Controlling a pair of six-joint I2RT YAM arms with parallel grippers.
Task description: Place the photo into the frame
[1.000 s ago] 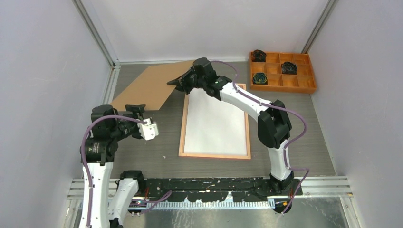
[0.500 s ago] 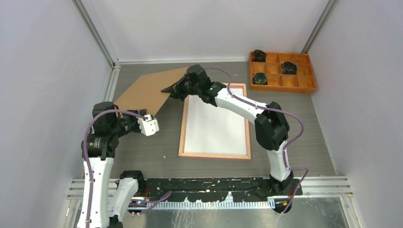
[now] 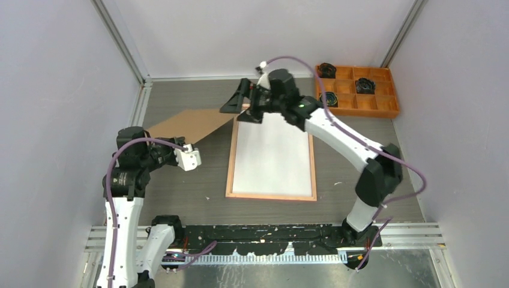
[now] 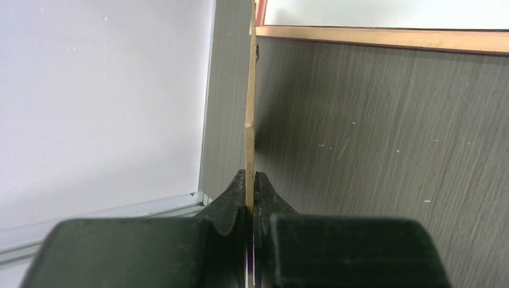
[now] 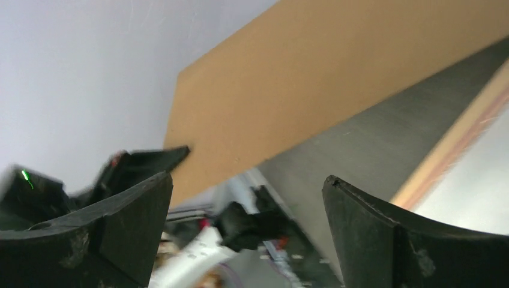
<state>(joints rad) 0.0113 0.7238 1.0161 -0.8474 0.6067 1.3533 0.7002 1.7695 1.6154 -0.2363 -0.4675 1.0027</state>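
**A:** Where is the frame?

**B:** The frame (image 3: 270,195) lies flat near the middle of the worktop (image 3: 180,180), tan wood side up, its long sides running away from the arms; a white sheet (image 3: 273,156) fills its opening.

**A:** Is that sheet the photo?

**B:** I cannot tell; only a plain white face shows.

**A:** And the left claw?

**B:** The left claw (image 4: 251,175) is pinched tight on the brown backing board (image 3: 192,125), holding it by its near corner; its wrist view sees the board edge-on, a thin tan line running from between the fingers towards a corner of the frame.

**A:** How does the board sit?

**B:** Tilted, to the left of the frame, with the held corner raised above the worktop; I cannot tell whether its far edge rests on the worktop.

**A:** The right claw?

**B:** The right claw (image 5: 246,179) stands wide with nothing between its fingers; it hangs over the far end of the frame, just beside the board's far right corner; I cannot tell whether it touches the board; its wrist view looks along the board's brown face.

**A:** Anything else?

**B:** An orange compartment tray (image 3: 358,113) sits at the far right of the worktop, close to the frame's far right corner; dark coiled things lie in a few of its compartments.
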